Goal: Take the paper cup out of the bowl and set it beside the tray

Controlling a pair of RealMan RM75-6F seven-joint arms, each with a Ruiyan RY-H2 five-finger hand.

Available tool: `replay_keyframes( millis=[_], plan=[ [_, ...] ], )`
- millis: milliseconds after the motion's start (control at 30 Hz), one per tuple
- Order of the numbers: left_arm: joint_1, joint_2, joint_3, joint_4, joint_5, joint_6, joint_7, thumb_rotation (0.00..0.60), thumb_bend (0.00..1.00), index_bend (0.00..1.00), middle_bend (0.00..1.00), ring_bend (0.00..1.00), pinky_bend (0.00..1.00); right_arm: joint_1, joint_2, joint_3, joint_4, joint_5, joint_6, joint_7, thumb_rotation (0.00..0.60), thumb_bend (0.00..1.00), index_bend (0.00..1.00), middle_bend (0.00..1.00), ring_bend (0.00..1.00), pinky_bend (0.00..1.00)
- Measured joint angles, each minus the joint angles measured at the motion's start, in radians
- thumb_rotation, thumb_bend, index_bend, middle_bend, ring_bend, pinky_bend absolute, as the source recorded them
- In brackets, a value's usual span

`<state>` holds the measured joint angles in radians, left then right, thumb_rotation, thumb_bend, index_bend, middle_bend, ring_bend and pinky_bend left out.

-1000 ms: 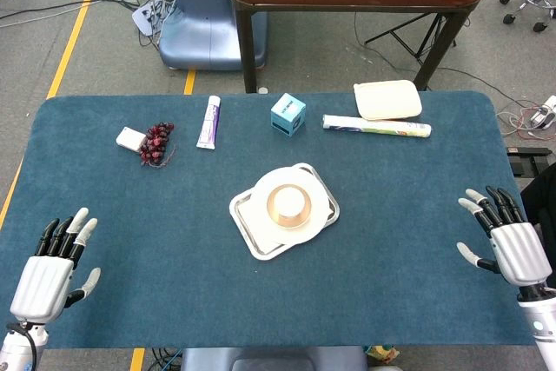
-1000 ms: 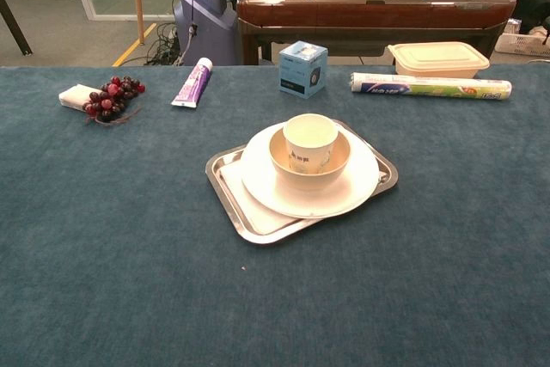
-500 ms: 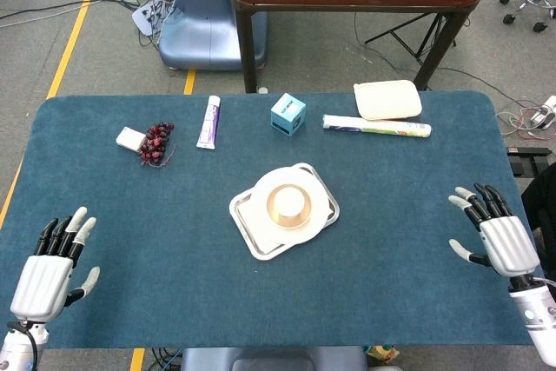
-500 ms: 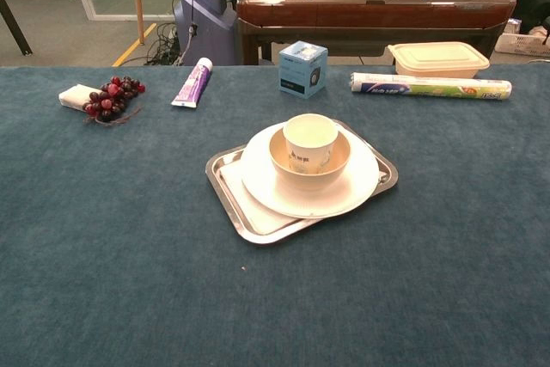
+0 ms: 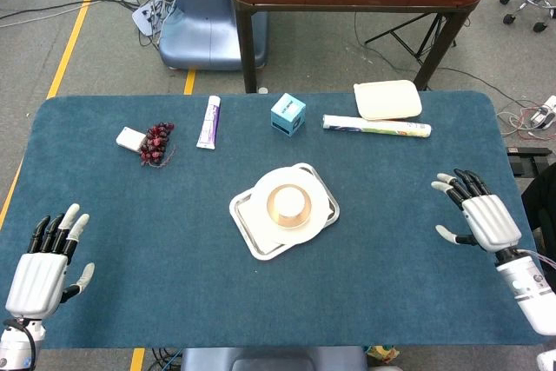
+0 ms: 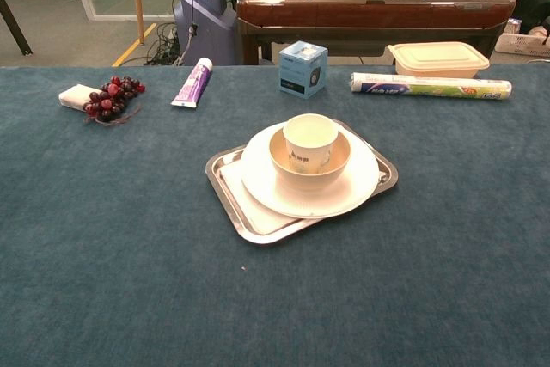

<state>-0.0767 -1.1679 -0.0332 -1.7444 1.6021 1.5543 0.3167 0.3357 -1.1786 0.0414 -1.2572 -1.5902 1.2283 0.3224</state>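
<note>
Dark blue carpet-like cloth is covering the table (image 5: 174, 215). At the centre of the frame, the white paper cup (image 6: 309, 143) is standing upright inside the beige round bowl (image 6: 330, 169), which is sitting on a white plate (image 6: 361, 180) on the silver metal tray (image 6: 232, 205). At lower left, the left hand (image 5: 42, 268) is holding nothing, fingers spread. At right, the right hand (image 5: 483, 218) is also empty with fingers apart, well apart from the tray.
</note>
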Motion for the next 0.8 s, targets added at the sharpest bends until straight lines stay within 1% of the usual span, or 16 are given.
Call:
replay_keyframes(
  millis=[167,367,633,800],
  plan=[
    [-0.002,-0.009,-0.008,0.005,-0.018,-0.004,0.017,0.600,0.32,0.00,0.00,0.00,0.00,0.059,-0.015,0.000,0.030,-0.007,-0.071,0.037,0.600,0.31,0.17,0.14,0.00,0.00],
    [-0.002,-0.012,-0.018,0.009,-0.034,0.000,0.020,0.600,0.32,0.00,0.00,0.00,0.00,0.136,-0.030,0.000,0.044,-0.021,-0.154,0.076,0.600,0.27,0.17,0.14,0.00,0.00],
    [0.000,-0.014,-0.021,0.013,-0.043,0.005,0.026,0.600,0.32,0.00,0.00,0.00,0.00,0.232,-0.050,0.003,0.026,-0.038,-0.236,0.077,0.600,0.22,0.16,0.13,0.00,0.00],
    [-0.002,-0.014,-0.024,0.015,-0.049,0.002,0.023,0.600,0.32,0.00,0.00,0.00,0.00,0.276,-0.059,0.004,0.008,-0.041,-0.275,0.065,0.600,0.22,0.15,0.13,0.00,0.00]
  ],
)
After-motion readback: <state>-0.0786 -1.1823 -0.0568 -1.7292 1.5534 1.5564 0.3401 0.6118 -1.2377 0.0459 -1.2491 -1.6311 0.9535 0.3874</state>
